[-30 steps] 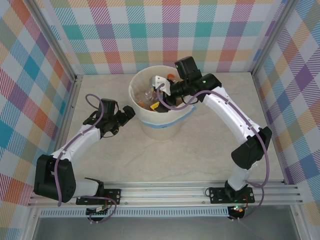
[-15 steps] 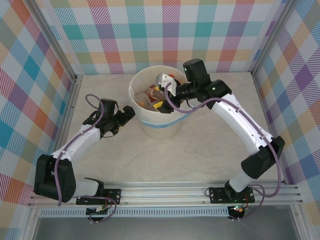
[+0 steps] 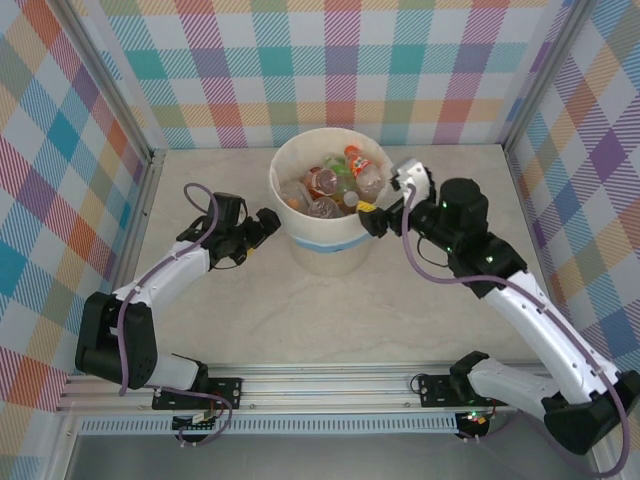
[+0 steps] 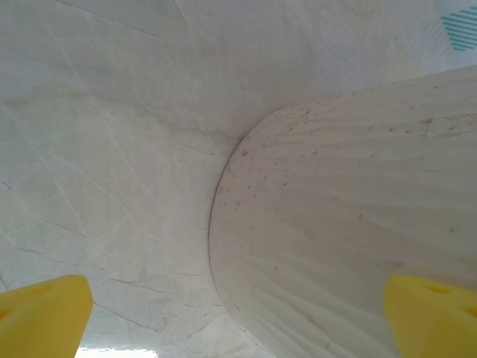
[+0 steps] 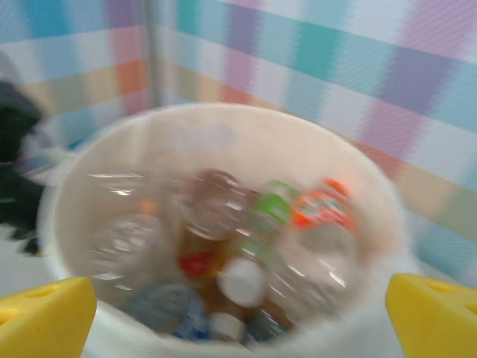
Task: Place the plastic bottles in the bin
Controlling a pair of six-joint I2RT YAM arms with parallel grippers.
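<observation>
Inside the bin [image 3: 325, 250] plastic bottles [image 3: 335, 182] lie piled, none seen on the table [image 3: 350, 320] (task looks done imo), w/ left claw [image 3: 266, 222] & right claw [image 3: 372, 215] both spread apart, empty.

The counter [image 3: 400, 300] is viewed steeply from high above its near edge. The bin [image 3: 330, 258], shared by all 3 views, is seen close-up at its wall from the left wrist and obliquely from above from the right wrist.
</observation>
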